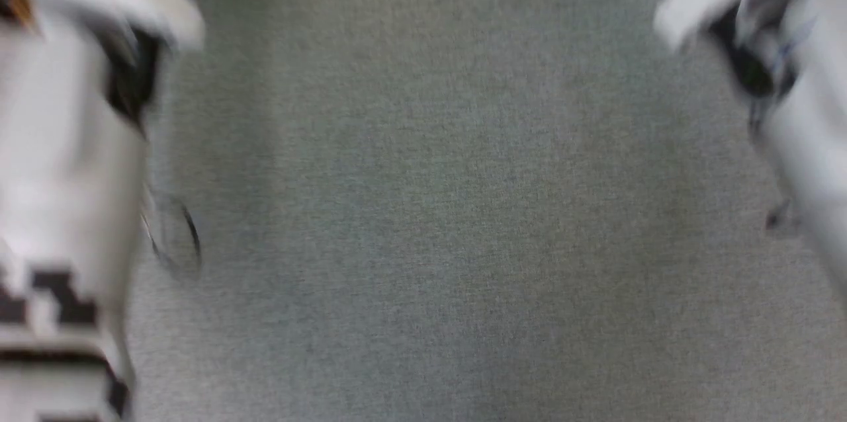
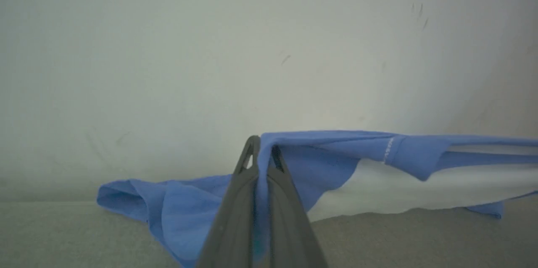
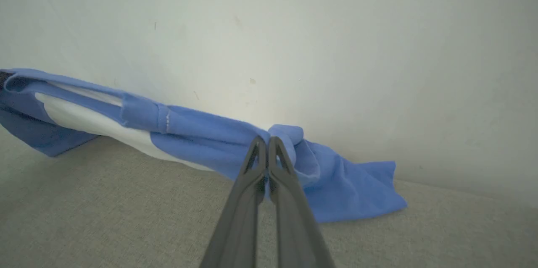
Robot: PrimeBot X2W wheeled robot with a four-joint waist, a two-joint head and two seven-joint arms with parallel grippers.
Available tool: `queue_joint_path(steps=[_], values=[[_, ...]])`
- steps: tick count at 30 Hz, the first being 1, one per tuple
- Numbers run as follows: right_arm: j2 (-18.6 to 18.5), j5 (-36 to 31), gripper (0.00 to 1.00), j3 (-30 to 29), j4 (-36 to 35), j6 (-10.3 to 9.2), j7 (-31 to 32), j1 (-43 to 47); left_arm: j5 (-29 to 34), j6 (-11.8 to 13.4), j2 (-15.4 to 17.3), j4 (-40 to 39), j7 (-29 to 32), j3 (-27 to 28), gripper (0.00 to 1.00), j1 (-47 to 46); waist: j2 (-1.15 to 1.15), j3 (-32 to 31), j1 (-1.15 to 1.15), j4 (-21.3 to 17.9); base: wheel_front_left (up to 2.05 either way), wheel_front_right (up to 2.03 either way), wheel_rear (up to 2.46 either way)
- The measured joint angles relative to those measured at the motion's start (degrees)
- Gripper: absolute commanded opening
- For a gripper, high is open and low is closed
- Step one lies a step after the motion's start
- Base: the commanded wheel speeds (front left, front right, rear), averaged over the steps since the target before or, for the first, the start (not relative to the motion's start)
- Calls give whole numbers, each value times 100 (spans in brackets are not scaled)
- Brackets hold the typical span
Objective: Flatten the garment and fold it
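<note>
**op:** my left gripper point(image 2: 263, 150) is pinching a blue shoulder of the garment point(image 2: 336, 163), jaws clamped tight with the cloth running up between them. My right gripper point(image 3: 267, 144) is doing the same on the other blue shoulder, with a little bunched knot of fabric sitting just past its tips.

**lurker:** where's the shirt hanging? Anything crowding you?

**op:** it's stretching between the two grippers. The white body is sagging above the grey woven surface point(image 3: 126, 217) and the blue ends are hanging above it at both sides. A pale scuffed wall point(image 2: 269, 49) is standing right behind the shirt; I'm not able to tell if the cloth is touching it. Head view is blurring badly. I'm only making out my left forearm point(image 1: 59, 164) and right forearm point(image 1: 814, 144) at the edges, plus a scrap of blue up in the top-left corner.
</note>
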Motion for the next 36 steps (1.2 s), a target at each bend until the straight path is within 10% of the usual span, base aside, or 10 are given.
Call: queue_joint_path(steps=[18,25,36], values=[[-240,-176,0,-915,-2696,2,343,5058,-207,791,-197,-3665,721,388,0,5965,0,-1934,-3,99,0,0,0],[359,-755,0,-1979,-3992,3,1289,6950,-363,1356,-101,-5058,1623,334,0,7616,0,-2503,-2,86,0,0,0],[1263,-1513,0,-2803,-4568,11,2149,8412,-943,1481,-175,-4943,2419,165,0,8450,0,-2694,0,236,0,0,0]])
